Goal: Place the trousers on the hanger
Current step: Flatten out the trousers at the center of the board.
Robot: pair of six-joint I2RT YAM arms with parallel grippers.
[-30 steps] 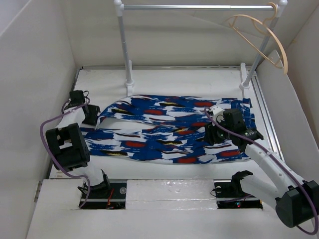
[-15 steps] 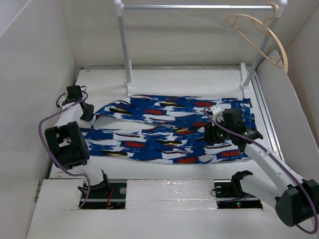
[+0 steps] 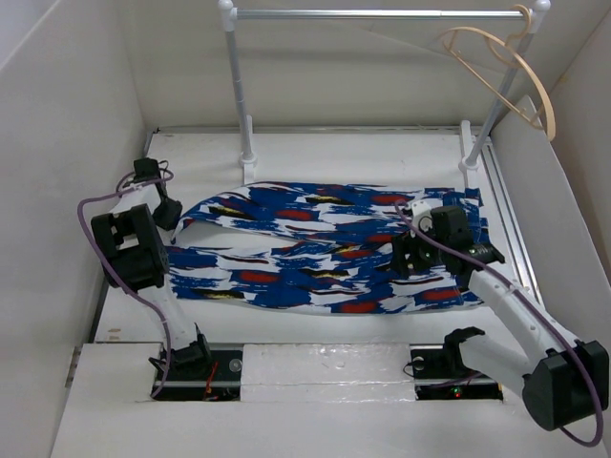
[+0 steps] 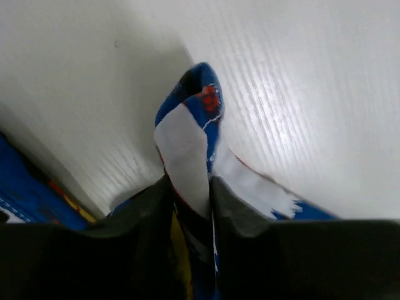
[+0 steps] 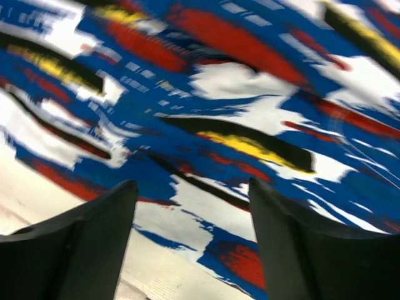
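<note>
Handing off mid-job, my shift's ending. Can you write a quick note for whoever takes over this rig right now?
Left tool: shut on a fold at the left end of the trousers.
Right tool: open, just above their right part, holding nothing.
Trousers lie spread on the table; the hanger hangs bare on the rail, back right.
Done: left grasp only. Left: right grasp, lift, drape over hanger.

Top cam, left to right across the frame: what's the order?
left gripper → left white post → right gripper → hanger. The trousers span most of the width, so they are left out.
</note>
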